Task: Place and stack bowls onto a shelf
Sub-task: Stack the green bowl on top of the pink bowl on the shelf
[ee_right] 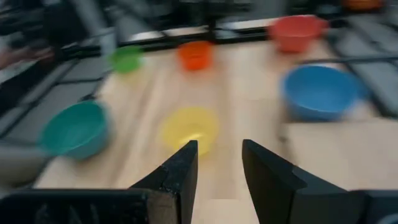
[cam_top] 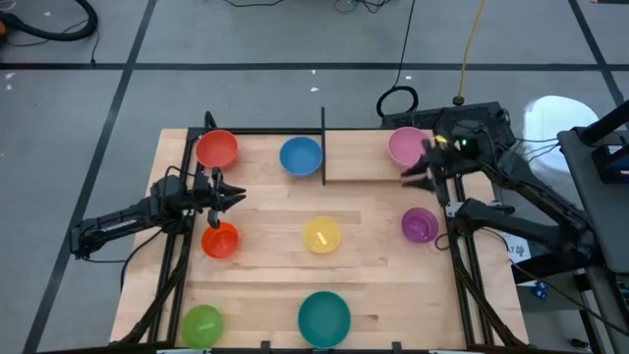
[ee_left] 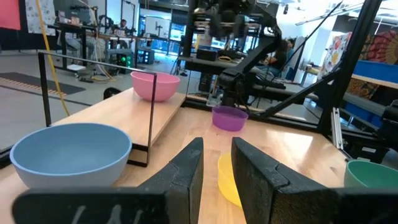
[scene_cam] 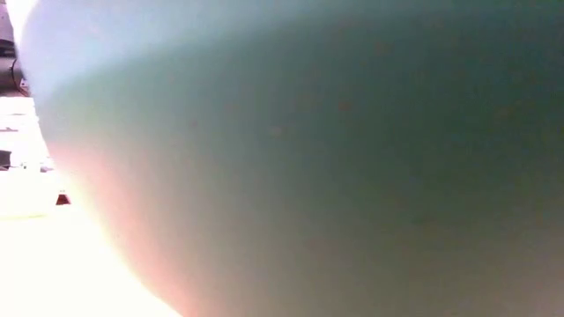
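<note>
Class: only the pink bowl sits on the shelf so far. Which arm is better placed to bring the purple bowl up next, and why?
The right. Its gripper is open by the shelf, near the purple bowl; the left gripper is across the table between the red and orange bowls.

The teal bowl [scene_cam: 335,150] blocks nearly the whole low view.

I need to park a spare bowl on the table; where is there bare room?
Bare wood lies between the green bowl and teal bowl, and right of the teal bowl below the purple bowl. The pink bowl's corner is crowded by the right gripper.
</note>
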Motion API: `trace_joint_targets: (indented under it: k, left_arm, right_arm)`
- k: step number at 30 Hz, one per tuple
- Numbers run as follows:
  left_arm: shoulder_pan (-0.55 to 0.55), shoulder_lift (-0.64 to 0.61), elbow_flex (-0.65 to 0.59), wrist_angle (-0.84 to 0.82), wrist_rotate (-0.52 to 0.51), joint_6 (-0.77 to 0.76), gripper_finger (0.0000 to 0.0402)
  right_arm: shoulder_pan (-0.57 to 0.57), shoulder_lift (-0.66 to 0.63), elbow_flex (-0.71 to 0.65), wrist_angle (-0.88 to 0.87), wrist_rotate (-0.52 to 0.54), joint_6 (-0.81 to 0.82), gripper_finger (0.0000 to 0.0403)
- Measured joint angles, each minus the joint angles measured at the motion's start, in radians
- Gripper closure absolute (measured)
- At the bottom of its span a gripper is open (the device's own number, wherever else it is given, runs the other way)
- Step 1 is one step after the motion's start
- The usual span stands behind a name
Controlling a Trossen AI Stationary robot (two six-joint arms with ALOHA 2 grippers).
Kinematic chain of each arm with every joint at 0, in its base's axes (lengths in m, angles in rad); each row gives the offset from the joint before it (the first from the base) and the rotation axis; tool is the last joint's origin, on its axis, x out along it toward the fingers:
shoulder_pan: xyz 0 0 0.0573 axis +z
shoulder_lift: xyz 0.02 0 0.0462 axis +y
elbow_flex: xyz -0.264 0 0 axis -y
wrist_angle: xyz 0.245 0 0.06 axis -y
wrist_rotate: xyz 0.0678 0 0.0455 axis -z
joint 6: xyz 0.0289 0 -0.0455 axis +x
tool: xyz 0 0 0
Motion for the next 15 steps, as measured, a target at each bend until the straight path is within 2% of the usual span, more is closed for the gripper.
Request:
trace_joint_targets:
  k: [3, 6, 15]
  left_arm:
    - [0.0, 0.0, 0.0, 0.0, -0.001, 0.0, 0.0314]
    - [0.0, 0.0, 0.0, -0.001, -0.002, 0.0, 0.0314]
    - [0.0, 0.0, 0.0, -0.002, -0.002, 0.0, 0.0314]
  right_arm:
    - [0.124, 0.0, 0.0, -0.01, 0.006, -0.002, 0.0282]
    - [0.267, 0.009, 0.0, -0.011, 0.086, 0.002, 0.0282]
    - [0.708, 0.167, 0.0, 0.047, 0.494, 0.107, 0.0282]
